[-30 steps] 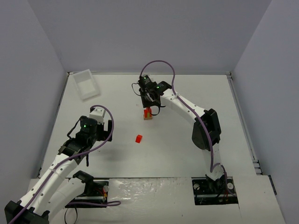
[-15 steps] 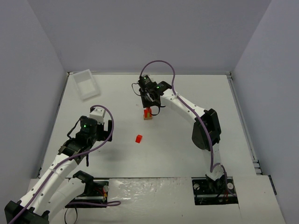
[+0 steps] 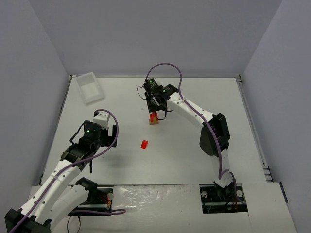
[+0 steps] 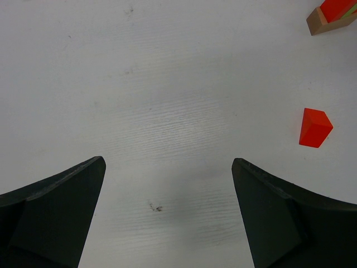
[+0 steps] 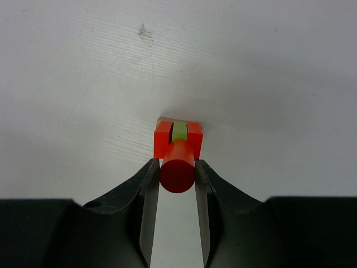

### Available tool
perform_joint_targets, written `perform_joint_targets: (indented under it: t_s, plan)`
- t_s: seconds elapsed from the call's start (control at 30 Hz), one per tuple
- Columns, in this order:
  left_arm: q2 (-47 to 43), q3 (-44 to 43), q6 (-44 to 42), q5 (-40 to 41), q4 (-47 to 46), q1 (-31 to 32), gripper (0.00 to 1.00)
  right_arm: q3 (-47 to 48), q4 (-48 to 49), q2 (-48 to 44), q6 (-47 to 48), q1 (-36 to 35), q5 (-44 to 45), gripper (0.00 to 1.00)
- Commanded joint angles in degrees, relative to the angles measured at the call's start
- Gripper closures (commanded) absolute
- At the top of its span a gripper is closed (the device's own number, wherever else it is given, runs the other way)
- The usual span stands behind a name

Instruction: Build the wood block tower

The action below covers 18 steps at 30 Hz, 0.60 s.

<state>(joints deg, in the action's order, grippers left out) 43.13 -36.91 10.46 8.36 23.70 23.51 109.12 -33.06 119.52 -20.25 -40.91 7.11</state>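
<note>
Nothing has visibly shifted since the earlier frames: both arms and every block sit where they were. Near the middle of the surface (image 3: 184, 155) stands the wood block tower (image 3: 153, 119), so far a tan base (image 4: 317, 23) carrying two red pieces (image 5: 163, 139) with a lime-green piece (image 5: 179, 132) between them. Directly above that row the right tool (image 5: 177, 164) is closed narrowly on a red cylinder (image 5: 177, 174), one finger against each side; whether the cylinder already rests on the row I cannot tell. This placement looks to me like the step in hand, so the build seems a little past halfway. Still to do, I judge: release the cylinder and cap it with the red triangular block (image 4: 315, 128), which lies loose on the near side of the tower, slightly to its left. The left tool (image 4: 168, 164) hangs well to the near left of the tower, spread wide and holding nothing. A clear tray (image 3: 90, 88) lies far off to the tower's far left.
</note>
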Motion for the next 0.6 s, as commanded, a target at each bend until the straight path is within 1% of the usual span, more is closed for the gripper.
perform_joint_targets:
  t_s: [0.0,0.2,0.57]
  plan:
    - [0.17,-1.06,-1.21,-0.36,-3.34,0.22,0.04,-0.25,1.42,-3.22,-0.93,0.3,1.27,0.69]
    - [0.07,-0.98,-1.23,-0.36,-3.35,0.26,0.04,-0.22,1.42,-3.72,-0.97,0.21,1.71,0.61]
    - [-0.09,-1.06,-1.14,-0.36,-3.31,0.34,0.04,0.82,1.33,-6.61,-0.63,0.07,2.64,0.53]
